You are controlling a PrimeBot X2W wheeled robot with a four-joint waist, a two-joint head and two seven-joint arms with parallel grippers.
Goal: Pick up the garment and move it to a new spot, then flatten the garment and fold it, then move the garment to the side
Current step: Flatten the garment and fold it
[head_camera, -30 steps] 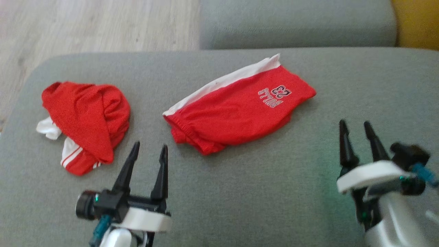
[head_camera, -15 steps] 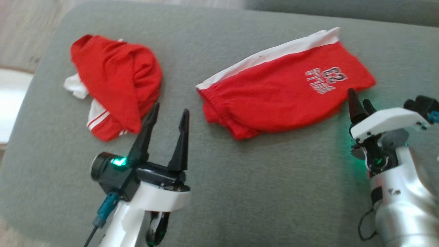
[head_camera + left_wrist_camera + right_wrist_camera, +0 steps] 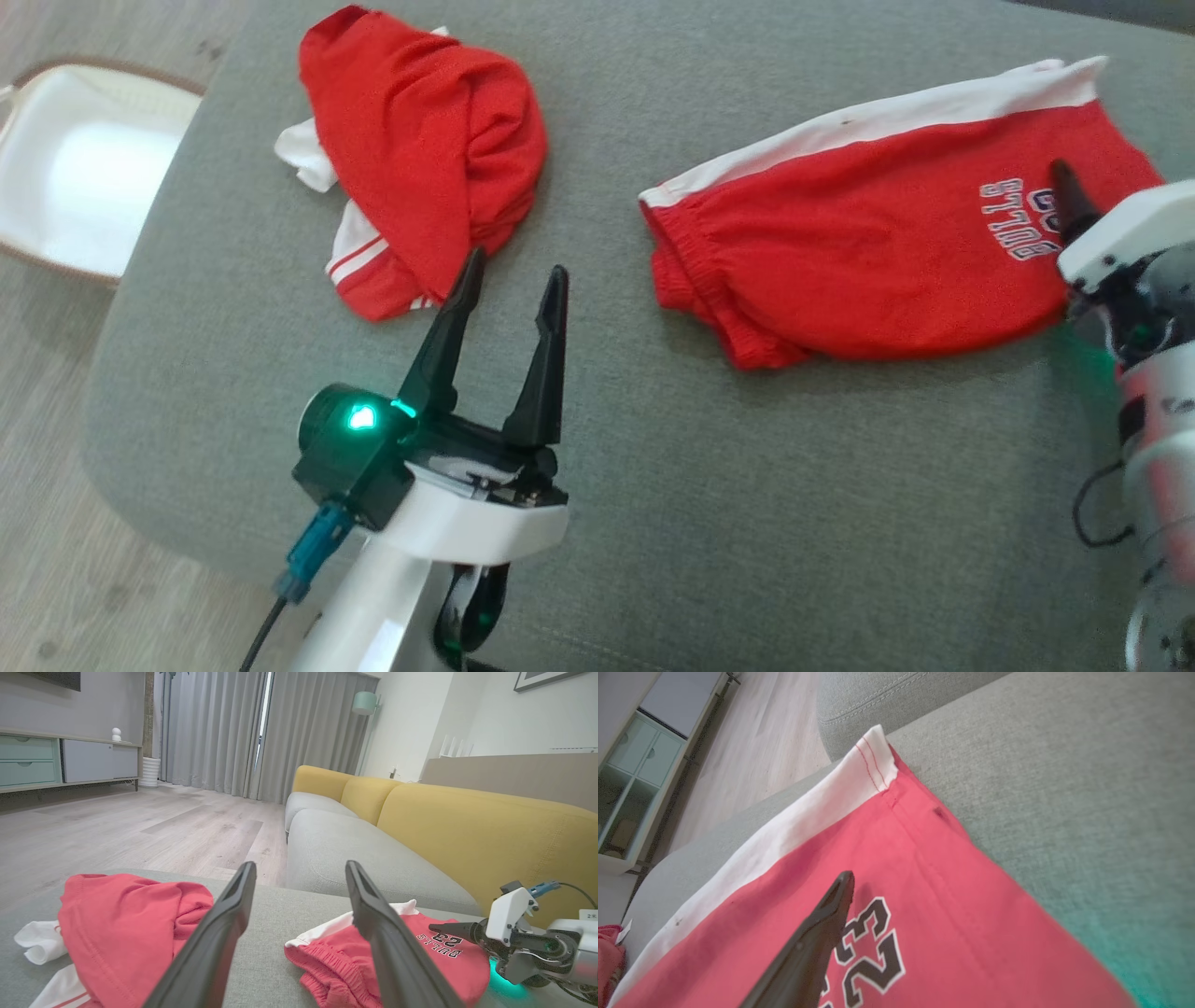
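Left gripper (image 3: 512,273) wide apart, right gripper (image 3: 1067,185) — over shorts (image 3: 878,252)

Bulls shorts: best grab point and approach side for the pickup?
Likely the printed part near the hem end of the shorts, approached by the open right gripper from the robot's right: the waistband end bunches in thick folds, while the hem end lies flat on the cushion. The right gripper sits over the print there.
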